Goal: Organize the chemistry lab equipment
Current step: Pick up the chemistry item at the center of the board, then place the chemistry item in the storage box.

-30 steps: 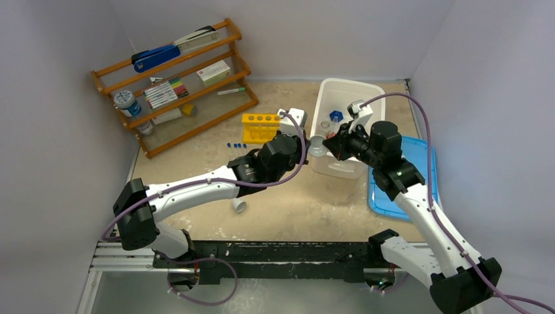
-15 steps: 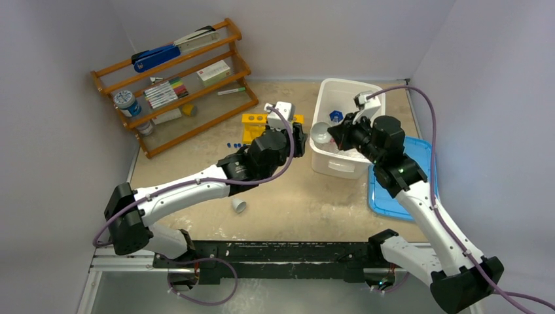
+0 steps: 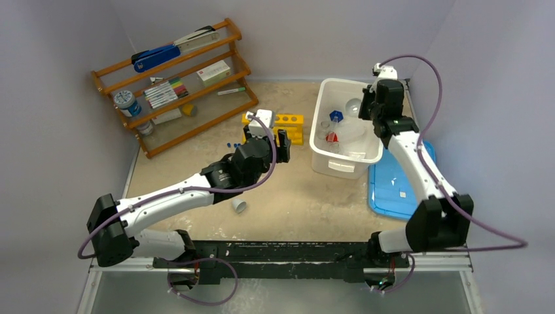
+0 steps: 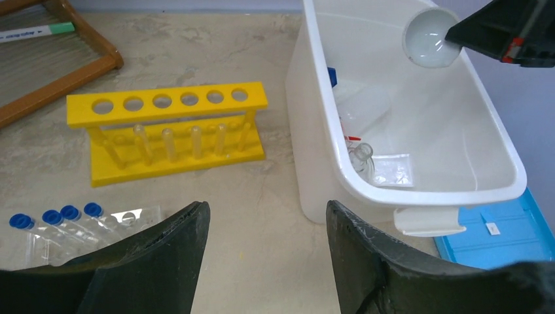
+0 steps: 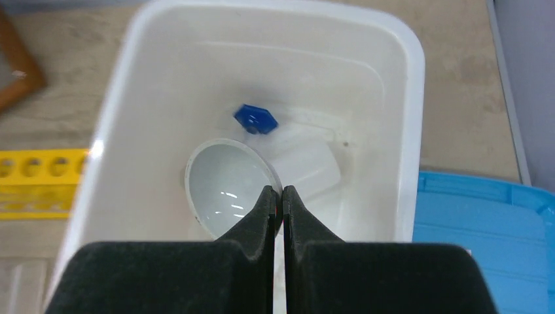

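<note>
My right gripper (image 5: 278, 191) is shut on the rim of a round clear dish (image 5: 228, 186) and holds it above the white bin (image 5: 406, 98). The same dish (image 4: 429, 39) shows over the bin's far end in the left wrist view. Inside the bin lie a white squeeze bottle (image 5: 304, 163), a blue cap (image 5: 255, 118) and a small glass flask (image 4: 363, 154). My left gripper (image 4: 268, 206) is open and empty, high over the table between the yellow rack (image 4: 170, 104) and the bin. Blue-capped tubes (image 4: 65, 219) lie in a clear tray to its left.
A wooden shelf (image 3: 173, 85) with a stapler, markers and boxes stands at the back left. A blue lid (image 3: 393, 186) lies right of the bin. A small white cup (image 3: 239, 205) lies on its side near the left arm.
The dish passed from my left gripper to my right. The left gripper opened and drew back leftward; the right arm carried the dish toward the bin's far end.
</note>
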